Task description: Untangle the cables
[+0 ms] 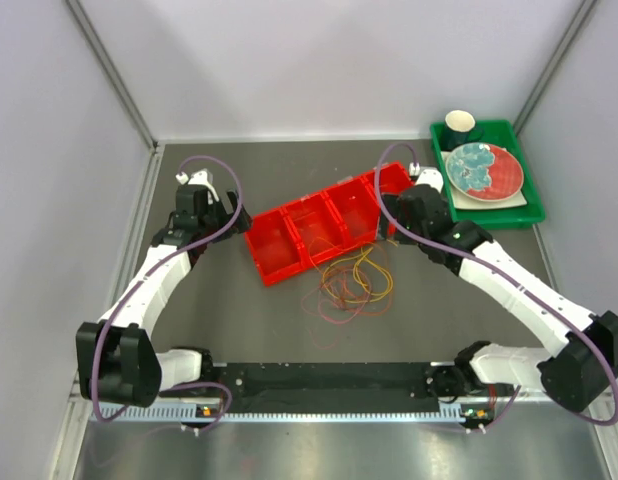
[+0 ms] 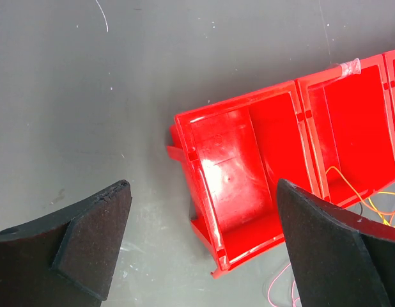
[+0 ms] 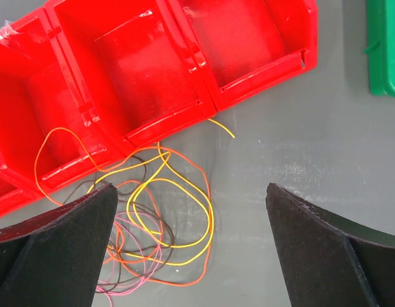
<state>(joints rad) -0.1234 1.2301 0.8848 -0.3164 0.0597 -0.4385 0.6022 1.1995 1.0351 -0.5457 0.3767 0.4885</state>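
Note:
The cables (image 1: 354, 280) lie in a loose tangle on the grey table, just in front of the red bins (image 1: 289, 268). In the right wrist view I see yellow (image 3: 185, 192), orange (image 3: 207, 192), pink (image 3: 130, 275) and dark brown (image 3: 156, 224) loops crossing one another, and one orange strand (image 3: 41, 160) runs up into a bin. My right gripper (image 3: 191, 188) hangs open above the tangle's right edge, holding nothing. My left gripper (image 2: 204, 185) is open and empty over the left end of the bins (image 2: 248, 102). A yellow strand (image 2: 351, 188) and a pink one (image 2: 277, 288) show at the right of the left wrist view.
The red bins (image 3: 165, 121) form a slanted row of joined compartments. A green tray (image 1: 489, 215) at the back right holds a patterned plate (image 1: 484, 170) and a dark cup (image 1: 461, 125); its corner (image 3: 386, 51) shows beside my right gripper (image 1: 414, 210). A black rail (image 1: 329, 380) runs along the near edge.

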